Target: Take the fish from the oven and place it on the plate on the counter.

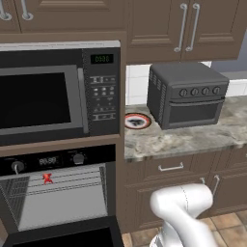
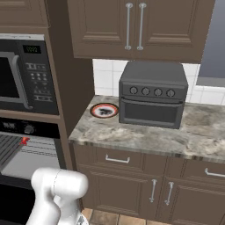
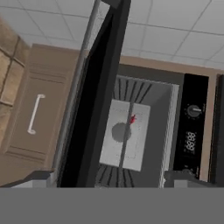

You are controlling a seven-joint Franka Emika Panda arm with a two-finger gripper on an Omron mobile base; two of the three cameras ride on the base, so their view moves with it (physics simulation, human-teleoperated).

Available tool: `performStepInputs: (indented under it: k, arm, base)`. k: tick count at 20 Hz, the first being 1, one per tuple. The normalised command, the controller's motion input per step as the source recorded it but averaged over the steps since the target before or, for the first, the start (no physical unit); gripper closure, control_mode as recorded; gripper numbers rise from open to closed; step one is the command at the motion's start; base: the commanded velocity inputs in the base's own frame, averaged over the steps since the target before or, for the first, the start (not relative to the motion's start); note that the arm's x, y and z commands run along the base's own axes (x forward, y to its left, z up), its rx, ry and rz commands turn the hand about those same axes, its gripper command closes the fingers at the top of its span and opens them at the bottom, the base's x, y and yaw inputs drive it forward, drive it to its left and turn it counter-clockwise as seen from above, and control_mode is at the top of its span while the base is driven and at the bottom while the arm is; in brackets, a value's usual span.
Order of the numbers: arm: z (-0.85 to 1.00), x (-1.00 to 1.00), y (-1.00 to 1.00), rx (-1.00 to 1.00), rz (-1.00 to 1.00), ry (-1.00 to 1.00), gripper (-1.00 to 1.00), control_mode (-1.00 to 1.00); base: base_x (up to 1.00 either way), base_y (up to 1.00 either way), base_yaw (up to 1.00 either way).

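Observation:
The oven [image 1: 58,160] stands with its door [image 1: 62,236] dropped open. The tiny red-orange fish [image 1: 47,178] lies on a wire rack inside, toward the upper left of the cavity; it also shows as the fish [image 2: 24,141] and the fish [image 3: 132,118]. The plate [image 1: 137,121] with its red-orange rim rests on the counter [image 1: 193,137] beside the oven column, and appears again as the plate [image 2: 104,110]. In the hand view my gripper [image 3: 111,181] is open, its fingertips [image 3: 39,177] spread wide with nothing between them, hanging outside the oven door [image 3: 96,96] and looking past its edge into the cavity.
A black microwave [image 1: 48,96] sits above the oven. A dark grey toaster oven [image 1: 185,94] stands on the counter right of the plate. Wooden drawers [image 2: 118,160] and cabinets lie below the counter, more cabinets [image 2: 132,26] above. The door's silver bar handle [image 3: 74,96] runs along its edge.

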Motion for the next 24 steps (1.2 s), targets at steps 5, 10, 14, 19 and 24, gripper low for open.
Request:
performStepInputs:
  k: [5,10,14,19,24]
  arm:
    - [0.94,-0.35,0.08,0.00,0.00,-0.04,-1.00,-1.00]
    - [0.54,0.79,0.00,0.00,0.00,0.00,-1.00,-1.00]
    - [0.15,1.00,-0.01,0.00,0.00,0.02,-1.00,-1.00]
    - [0.00,1.00,0.00,0.00,0.00,0.01,-1.00,-1.00]
    - [0.06,1.00,0.00,0.00,0.00,0.00,-1.00,-1.00]
  base:
    - [0.00,0.00,0.00]
    - [0.00,0.00,0.00]
    - [0.00,0.00,0.00]
    - [0.00,0.00,0.00]
    - [0.00,0.00,0.00]
